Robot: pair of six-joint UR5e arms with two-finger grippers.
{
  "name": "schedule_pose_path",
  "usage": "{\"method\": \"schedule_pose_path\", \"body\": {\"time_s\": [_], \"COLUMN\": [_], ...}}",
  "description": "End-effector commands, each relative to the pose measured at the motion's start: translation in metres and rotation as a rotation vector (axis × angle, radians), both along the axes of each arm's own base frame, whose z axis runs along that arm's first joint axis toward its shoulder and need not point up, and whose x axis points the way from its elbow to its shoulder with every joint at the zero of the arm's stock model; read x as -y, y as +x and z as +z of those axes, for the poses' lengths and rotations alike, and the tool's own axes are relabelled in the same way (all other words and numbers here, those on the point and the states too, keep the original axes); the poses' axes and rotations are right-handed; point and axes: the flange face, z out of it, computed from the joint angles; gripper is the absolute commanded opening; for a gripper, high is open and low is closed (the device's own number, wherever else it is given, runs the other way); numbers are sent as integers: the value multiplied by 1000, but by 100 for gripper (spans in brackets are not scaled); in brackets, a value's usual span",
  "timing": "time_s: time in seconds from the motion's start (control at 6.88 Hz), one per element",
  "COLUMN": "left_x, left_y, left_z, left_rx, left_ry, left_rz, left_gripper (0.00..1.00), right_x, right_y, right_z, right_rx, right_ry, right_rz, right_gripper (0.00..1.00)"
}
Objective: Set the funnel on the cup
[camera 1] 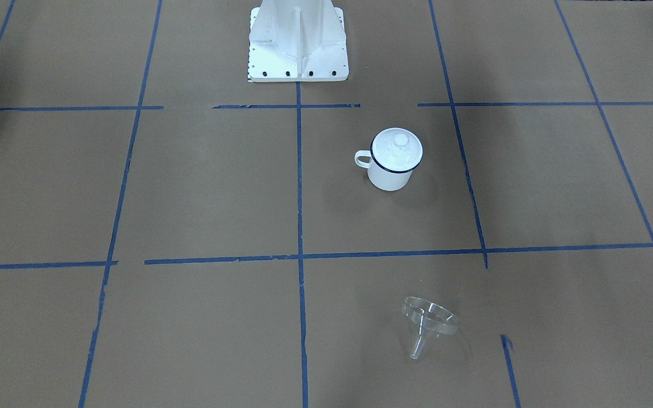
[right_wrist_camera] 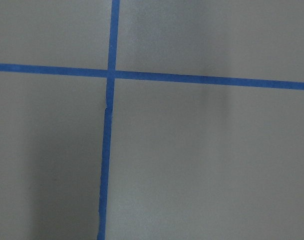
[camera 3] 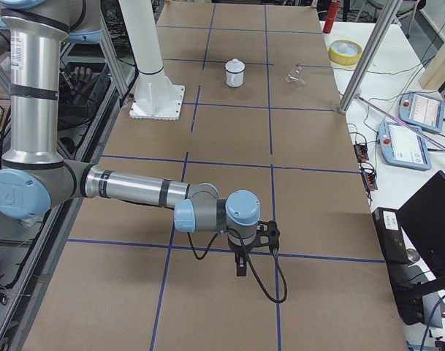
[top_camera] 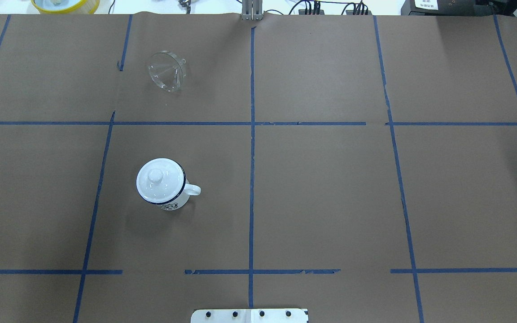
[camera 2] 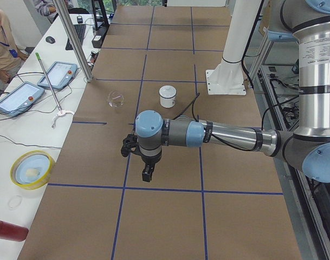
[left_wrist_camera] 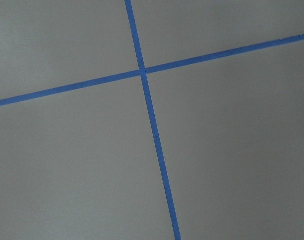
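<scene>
The cup is a white enamel mug with a dark blue rim. It stands upright on the brown table with a white knobbed lid on it, and it also shows in the overhead view. The clear funnel lies on its side, apart from the cup toward the operators' edge, also in the overhead view. My left gripper hangs far from both, over a tape line near the table's end. My right gripper hangs at the opposite end. I cannot tell whether either is open or shut. Both wrist views show only paper and tape.
The white robot base stands at the table's robot-side edge. A yellow bowl, a red bottle, tablets, a metal post and a seated person are along the operators' side bench.
</scene>
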Motion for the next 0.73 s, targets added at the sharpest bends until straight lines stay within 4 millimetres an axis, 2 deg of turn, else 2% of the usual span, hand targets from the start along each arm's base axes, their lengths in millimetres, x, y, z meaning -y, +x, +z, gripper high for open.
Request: {"method": "schedule_pose_path", "body": {"time_s": [0.0, 0.15, 0.29, 0.58], "left_x": [14, 14, 24, 88], "left_y": [0, 1, 5, 10], "left_z": [-13, -16, -32, -117], "left_rx": [1, 3, -1, -1], "left_ry": [28, 34, 75, 304], "left_rz": [-1, 0, 10, 16], "left_gripper": [100, 100, 100, 100], "right_x": [0, 0, 0, 0], "right_y": [0, 0, 0, 0], "right_z": [0, 0, 0, 0], "right_rx": [0, 0, 0, 0], "right_ry": [0, 0, 0, 0], "right_rz": [0, 0, 0, 0], "right_gripper": [100, 100, 100, 100]}}
